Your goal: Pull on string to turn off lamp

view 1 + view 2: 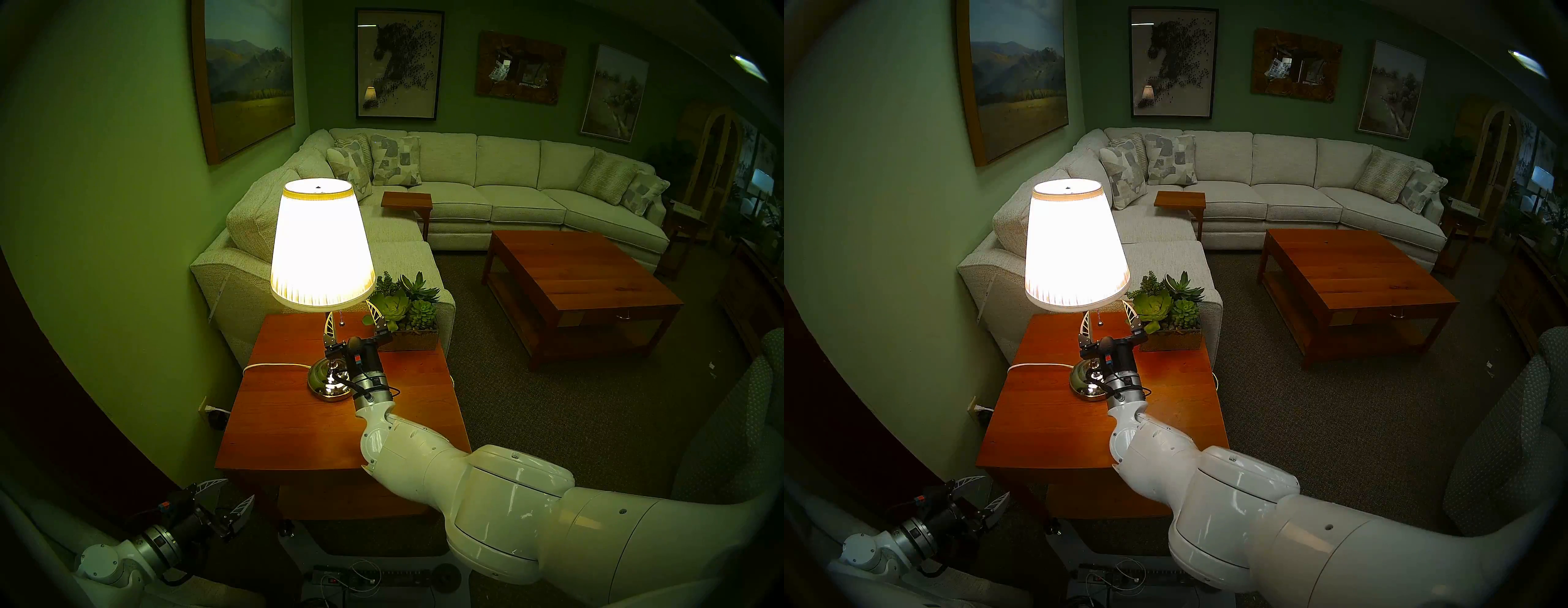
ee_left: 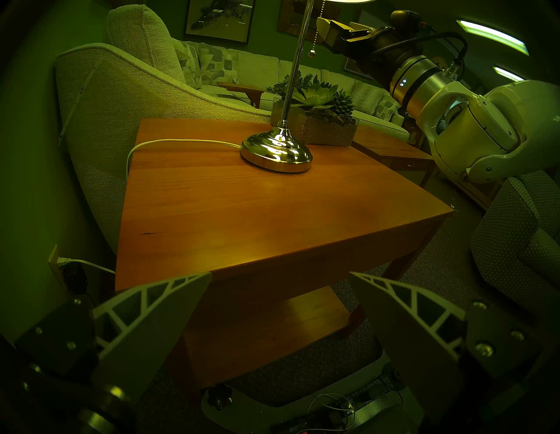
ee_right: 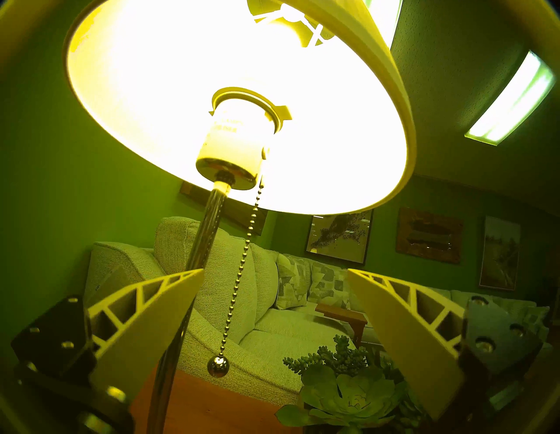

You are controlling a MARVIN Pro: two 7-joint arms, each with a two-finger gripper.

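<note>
Glowing: one lamp (image 1: 320, 246), one string (image 3: 242, 272), two gaping end effectors.

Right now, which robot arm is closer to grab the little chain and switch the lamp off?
The right. The right gripper is open just under the lit lamp, with the string hanging between its fingers. The left gripper is open too, but low down by the table's near corner.

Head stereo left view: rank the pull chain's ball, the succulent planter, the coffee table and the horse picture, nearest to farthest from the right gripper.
From the right gripper:
1. Pull chain's ball, between its open fingers.
2. Succulent planter, just right.
3. Coffee table, across the carpet.
4. Horse picture, far wall.
</note>
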